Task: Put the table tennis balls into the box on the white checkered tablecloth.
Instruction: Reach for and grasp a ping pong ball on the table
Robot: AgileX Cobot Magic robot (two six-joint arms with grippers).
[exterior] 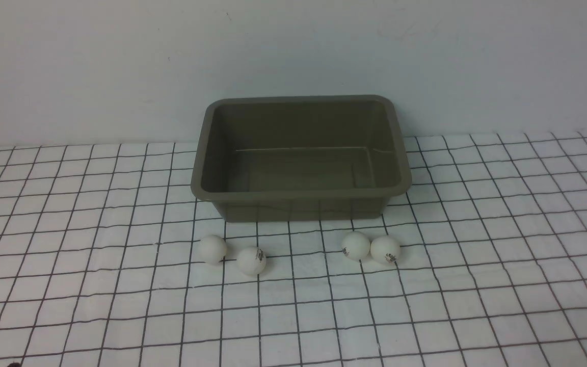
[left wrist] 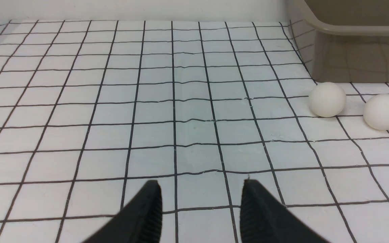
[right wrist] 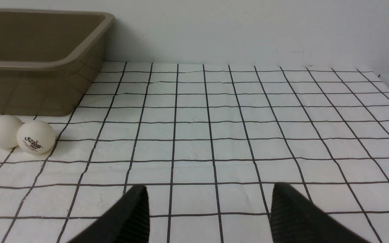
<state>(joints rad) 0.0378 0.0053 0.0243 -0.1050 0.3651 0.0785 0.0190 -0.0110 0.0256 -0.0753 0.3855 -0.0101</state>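
The olive box (exterior: 301, 194) stands on the white checkered tablecloth (exterior: 95, 285) by the back wall, with nothing inside. Several white table tennis balls lie in front of it in two pairs: a left pair (exterior: 213, 248) (exterior: 251, 261) and a touching right pair (exterior: 355, 245) (exterior: 385, 249). Neither arm shows in the front view. My left gripper (left wrist: 201, 184) hangs open over bare cloth, with the left pair (left wrist: 327, 100) (left wrist: 384, 111) and the box (left wrist: 360, 57) well ahead and off to one side. My right gripper (right wrist: 209, 189) is open too, away from the right pair (right wrist: 3, 131) (right wrist: 35, 136) beside the box (right wrist: 39, 64).
A plain pale wall (exterior: 293, 51) rises right behind the box. The cloth is slightly wrinkled and spreads wide to both sides of the box and in front of the balls.
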